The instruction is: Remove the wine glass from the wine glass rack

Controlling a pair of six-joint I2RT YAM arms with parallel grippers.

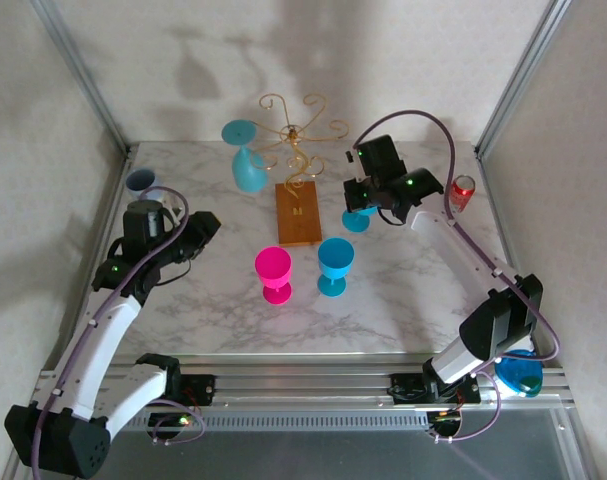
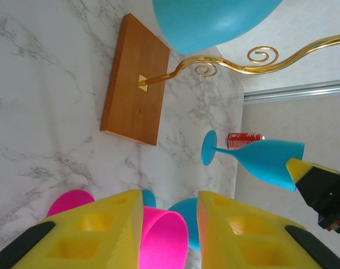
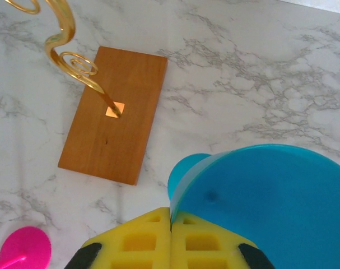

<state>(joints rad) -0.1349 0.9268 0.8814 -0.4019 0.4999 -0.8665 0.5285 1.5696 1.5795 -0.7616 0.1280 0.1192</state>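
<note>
**Desk:** What do your right jaws have?

**Operator:** My right gripper (image 3: 171,219) has its jaws pressed together on the rim of the blue wine glass (image 3: 270,196), which is off the wine glass rack (image 1: 298,213). The bowl sits just to the jaws' right, with the foot ahead of them, toward the surface (image 1: 403,290). I cannot tell whether the foot touches it. The rack's wooden base lies ahead and to the left of those jaws, apart from the glass.

**Desk:** And the left side?

**Operator:** My left gripper (image 2: 171,202) holds nothing, its jaws parted to a narrow gap. Beyond that gap a pink glass (image 1: 273,265) and a second blue glass (image 1: 335,258) stand upright on the surface. Farther ahead of the left jaws is the rack, where the hanging glass (image 1: 248,168), also blue, hangs upside down from a gold arm. A red soda can (image 1: 464,192) stands near the right jaws, on the side away from the rack.
</note>
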